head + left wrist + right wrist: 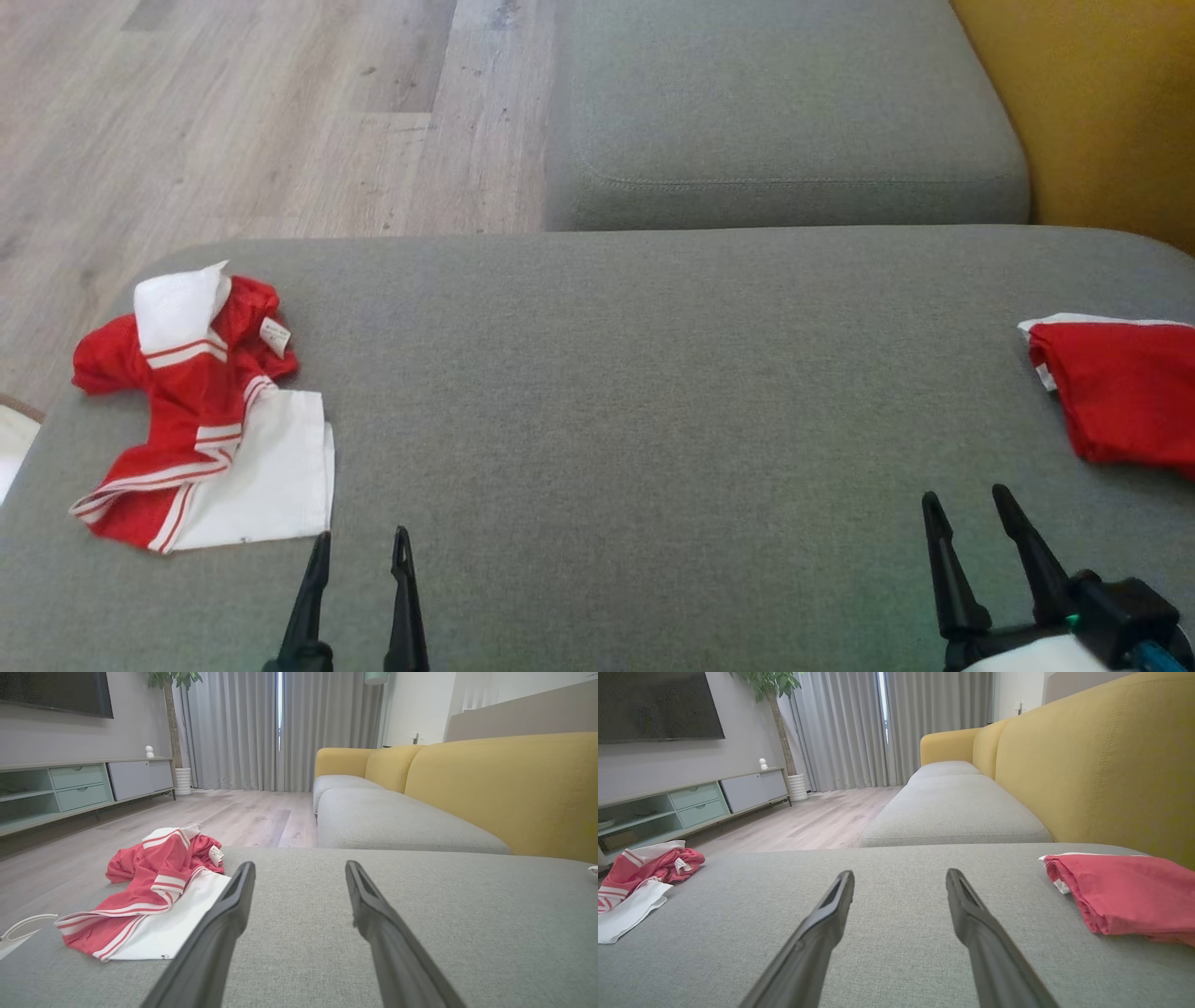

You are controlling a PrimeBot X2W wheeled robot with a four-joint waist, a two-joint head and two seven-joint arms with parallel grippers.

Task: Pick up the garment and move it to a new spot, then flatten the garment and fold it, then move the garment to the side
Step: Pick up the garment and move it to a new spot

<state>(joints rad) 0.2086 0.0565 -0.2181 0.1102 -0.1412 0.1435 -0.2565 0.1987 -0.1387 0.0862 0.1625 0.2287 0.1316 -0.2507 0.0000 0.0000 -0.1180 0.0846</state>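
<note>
Far L, off the cushion edge: 1 white object, can't tell what it is; wood floor beyond it.

L end of the big grey cushion: 1 crumpled garment, red w/ white panels and red-white stripe trim, bunched up, small label tag showing near its top; it lies near the cushion's L edge and touches no claw.

Just R of it, at the bottom of the head view: left gripper, 2 dark fingers spread apart, nothing between them; tips just beside the garment's lower R white corner, not on it; in the left wrist view the L finger overlaps that white corner, contact can't be told.

Centre: bare grey fabric; behind it a 2nd grey seat cushion, so 2 grey cushions counted in the head view.

Lower R: right gripper, 2 fingers also spread wide, holding nothing, over bare cushion.

Far R: 1 folded garment, red w/ a white edge, lying flat by the cushion's R end, cut by the frame, apart from the R claw; that makes 2 garments in all, well apart, 1 at each end.

Top R: yellow backrest.

Bkgd in the wrist views, L to R: 1 TV, 1 low cabinet, 1 plant, grey curtains.
</note>
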